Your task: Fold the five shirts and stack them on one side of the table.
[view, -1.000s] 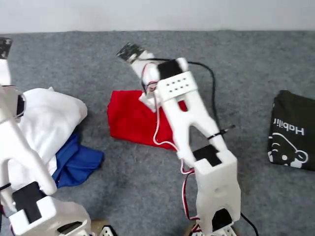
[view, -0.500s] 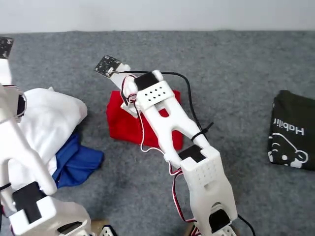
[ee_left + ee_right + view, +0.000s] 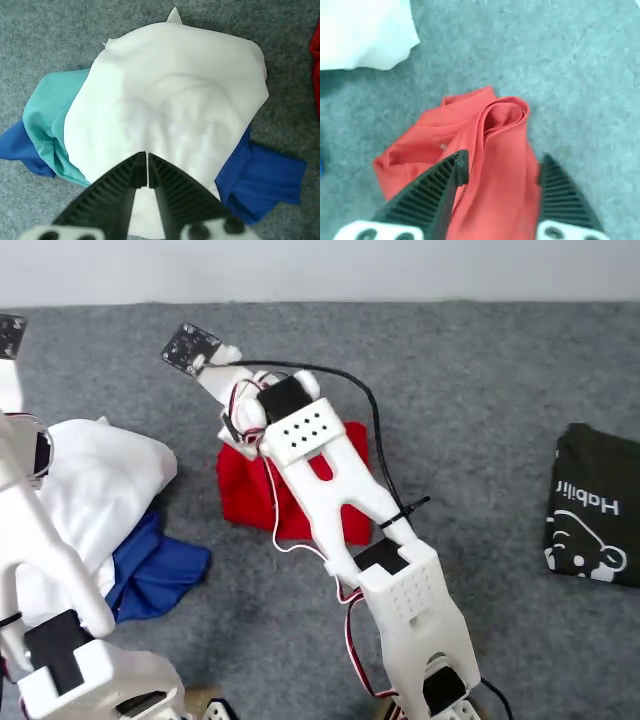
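Now your right gripper (image 3: 502,162) has swung left over the crumpled red cloth shirt (image 3: 245,490) mid-table, jaws wide, empty; its arm hides part. Your left gripper (image 3: 148,159) hangs closed, empty, above the white shirt (image 3: 175,95).

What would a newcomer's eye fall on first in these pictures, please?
Probably the red shirt, crumpled mid-table, with the right gripper open over it. Next, the white shirt heaped over a blue shirt at one side, beneath the shut left gripper. A black shirt lies flat at the opposite edge.
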`<state>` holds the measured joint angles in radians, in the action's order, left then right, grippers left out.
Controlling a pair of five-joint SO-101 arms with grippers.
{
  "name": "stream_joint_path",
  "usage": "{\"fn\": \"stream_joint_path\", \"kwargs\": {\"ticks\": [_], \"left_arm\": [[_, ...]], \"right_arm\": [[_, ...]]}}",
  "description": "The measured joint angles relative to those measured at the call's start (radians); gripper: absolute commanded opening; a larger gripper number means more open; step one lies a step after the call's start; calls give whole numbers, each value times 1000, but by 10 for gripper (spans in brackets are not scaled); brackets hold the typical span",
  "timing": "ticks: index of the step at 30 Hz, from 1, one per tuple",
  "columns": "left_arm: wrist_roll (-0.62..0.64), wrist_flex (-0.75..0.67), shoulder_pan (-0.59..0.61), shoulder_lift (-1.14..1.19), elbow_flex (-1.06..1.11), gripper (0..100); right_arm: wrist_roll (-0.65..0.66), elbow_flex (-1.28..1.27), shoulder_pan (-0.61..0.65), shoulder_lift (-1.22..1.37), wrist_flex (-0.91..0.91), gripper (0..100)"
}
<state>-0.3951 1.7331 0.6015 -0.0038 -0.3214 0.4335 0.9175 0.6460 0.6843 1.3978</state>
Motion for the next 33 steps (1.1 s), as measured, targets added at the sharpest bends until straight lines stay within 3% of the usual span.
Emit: {"fn": "stream_joint_path", "kwargs": {"ticks": [2,8,14,25,33], "left_arm": [[0,0,0,0,0,17],[0,0,0,0,0,17],[0,0,61,0,0,17],[0,0,193,0,0,17],[0,0,209,0,0,17]], "right_arm": [[35,32,-14,0,86,4],[81,41,-101,23,290,9],[83,41,-152,138,353,10],[84,123,181,256,259,10],[84,399,114,255,339,10]]}}
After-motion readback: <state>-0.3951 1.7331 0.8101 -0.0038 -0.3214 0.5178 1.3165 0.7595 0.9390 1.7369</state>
